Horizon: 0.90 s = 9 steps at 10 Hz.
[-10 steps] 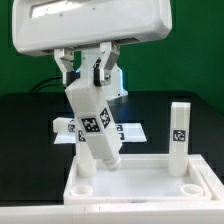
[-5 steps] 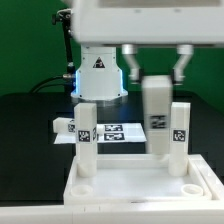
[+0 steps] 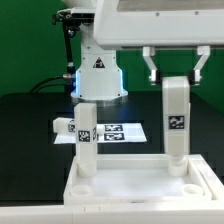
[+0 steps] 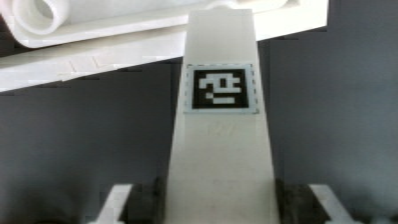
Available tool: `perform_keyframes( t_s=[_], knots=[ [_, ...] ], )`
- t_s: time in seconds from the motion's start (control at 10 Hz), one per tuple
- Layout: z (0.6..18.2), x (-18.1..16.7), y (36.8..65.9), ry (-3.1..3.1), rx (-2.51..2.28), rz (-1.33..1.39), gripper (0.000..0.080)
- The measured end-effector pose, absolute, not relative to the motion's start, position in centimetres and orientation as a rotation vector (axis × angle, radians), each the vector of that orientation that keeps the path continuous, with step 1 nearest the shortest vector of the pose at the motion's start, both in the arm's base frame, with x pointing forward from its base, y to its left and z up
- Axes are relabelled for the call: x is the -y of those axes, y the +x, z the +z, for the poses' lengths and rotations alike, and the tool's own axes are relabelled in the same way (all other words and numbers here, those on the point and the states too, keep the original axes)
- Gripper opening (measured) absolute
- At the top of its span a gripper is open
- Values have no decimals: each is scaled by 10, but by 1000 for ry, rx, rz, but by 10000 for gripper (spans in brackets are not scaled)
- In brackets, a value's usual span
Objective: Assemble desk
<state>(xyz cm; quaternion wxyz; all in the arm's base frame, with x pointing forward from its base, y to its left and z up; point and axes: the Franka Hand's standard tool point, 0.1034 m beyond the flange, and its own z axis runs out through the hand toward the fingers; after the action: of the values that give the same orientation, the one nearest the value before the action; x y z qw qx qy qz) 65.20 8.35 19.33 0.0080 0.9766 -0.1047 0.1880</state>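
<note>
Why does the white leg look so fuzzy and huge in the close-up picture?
In the wrist view the leg sits very near the lens, so it looks soft, its tag smeared, and wider at the near end. In the exterior view everything is sharper, though the white tabletop panel glares and loses detail.

The white rail in front of the tabletop runs off the exterior view's bottom edge. The leg (image 3: 87, 140) on the exterior view's left hides part of the marker board (image 3: 125, 131). The wrist view crops the fingertips (image 4: 118, 204).
</note>
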Motion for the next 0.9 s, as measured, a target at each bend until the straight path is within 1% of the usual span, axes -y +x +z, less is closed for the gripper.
perform_keyframes(
  t_s=[0.1, 0.5, 0.7, 0.9],
  knots=[
    [190, -95, 646, 3043, 256, 613, 285],
    [185, -97, 648, 3032, 240, 642, 285],
    [168, -111, 641, 3034, 203, 694, 285],
    [159, -110, 636, 3032, 189, 692, 285]
  ],
)
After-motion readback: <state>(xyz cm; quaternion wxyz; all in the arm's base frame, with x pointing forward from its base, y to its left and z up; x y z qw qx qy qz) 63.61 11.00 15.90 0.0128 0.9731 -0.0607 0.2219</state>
